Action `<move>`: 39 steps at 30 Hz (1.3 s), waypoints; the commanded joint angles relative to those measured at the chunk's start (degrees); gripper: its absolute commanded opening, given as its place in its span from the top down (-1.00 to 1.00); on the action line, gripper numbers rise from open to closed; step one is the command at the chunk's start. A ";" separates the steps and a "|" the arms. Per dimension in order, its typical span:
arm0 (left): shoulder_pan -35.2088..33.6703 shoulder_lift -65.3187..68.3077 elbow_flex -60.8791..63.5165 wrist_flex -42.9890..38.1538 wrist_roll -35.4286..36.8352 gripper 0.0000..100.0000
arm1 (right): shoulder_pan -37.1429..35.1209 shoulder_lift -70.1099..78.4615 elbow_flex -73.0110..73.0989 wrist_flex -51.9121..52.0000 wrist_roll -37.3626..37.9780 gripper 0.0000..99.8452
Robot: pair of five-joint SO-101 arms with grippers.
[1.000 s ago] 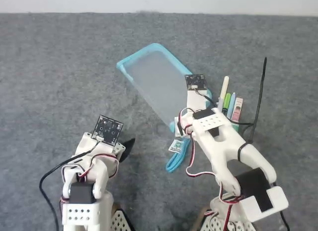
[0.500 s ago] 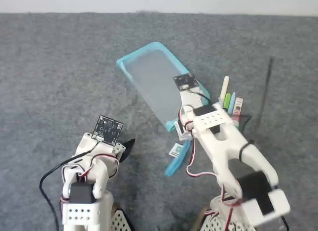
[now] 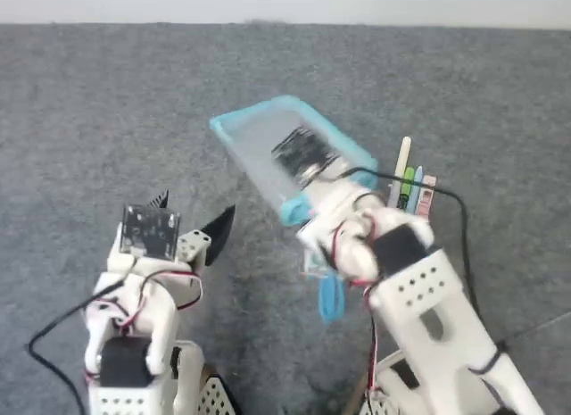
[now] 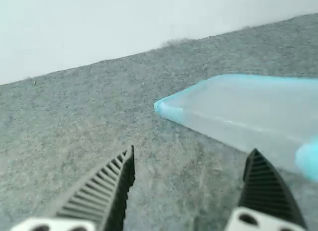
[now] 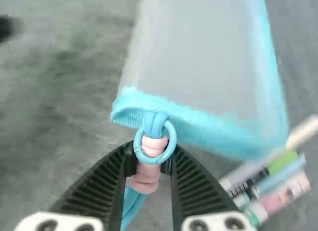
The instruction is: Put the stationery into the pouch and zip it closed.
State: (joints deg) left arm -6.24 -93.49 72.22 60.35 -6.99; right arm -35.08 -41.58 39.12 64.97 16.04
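Note:
A translucent pouch [image 3: 268, 143] with a blue rim lies slanted on the grey mat; it also lies ahead of the left arm as the pouch [image 4: 248, 112]. My right gripper [image 5: 149, 169] is shut on the pouch's zipper pull [image 5: 151, 141], a blue ring with a pink bead at the pouch's near corner [image 5: 134, 114]. A blue strap [image 3: 330, 294] trails below that corner. The stationery [image 3: 410, 187], several pens and markers, lies in a row just right of the pouch, beside the right arm. My left gripper [image 4: 191, 176] stands open and holds nothing, short of the pouch's far corner [image 4: 161, 107]; from above, that left gripper [image 3: 192, 211] sits left of the pouch.
Grey carpet-like mat [image 3: 107, 103] covers the table, with a pale wall along the far edge. A black cable [image 3: 446, 210] loops from the right arm near the pens. Bare mat stretches left of and behind the pouch.
The right arm has swung left, dragging the pouch's near end with it, and the pouch has turned slightly. The left arm has shifted left and risen, its fingers still open.

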 commanded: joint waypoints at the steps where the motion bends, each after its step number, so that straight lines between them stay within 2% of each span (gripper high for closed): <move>1: 1.76 15.38 -12.35 3.08 2.55 0.33 | -4.88 -2.07 -2.64 0.13 1.41 0.99; 4: 5.10 24.62 -17.80 9.23 3.60 0.33 | -4.53 0.22 -2.90 -0.66 1.05 0.99; 8: 7.91 24.44 -16.22 11.08 3.08 0.33 | -3.03 1.98 -3.78 -1.71 -1.67 0.99; 14: 8.18 14.07 -7.16 6.95 -0.70 0.33 | -3.03 2.59 -4.04 -1.36 -2.20 0.99; 18: 7.91 13.45 -1.98 4.04 -2.64 0.33 | -3.03 2.33 -4.13 -1.36 -2.20 0.99; 25: 9.67 13.45 -1.10 3.08 -2.73 0.33 | -3.30 2.86 -4.13 -1.36 -3.25 0.99; 32: 14.24 13.54 -1.10 3.25 -2.02 0.33 | -3.21 2.86 -4.13 -1.36 -3.69 0.99; 39: 9.58 13.98 3.56 -5.45 -1.93 0.33 | -3.47 2.24 -4.84 0.92 -3.43 0.99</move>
State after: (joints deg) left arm 5.54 -79.08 74.51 59.74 -9.01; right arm -39.21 -38.42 39.12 64.97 13.05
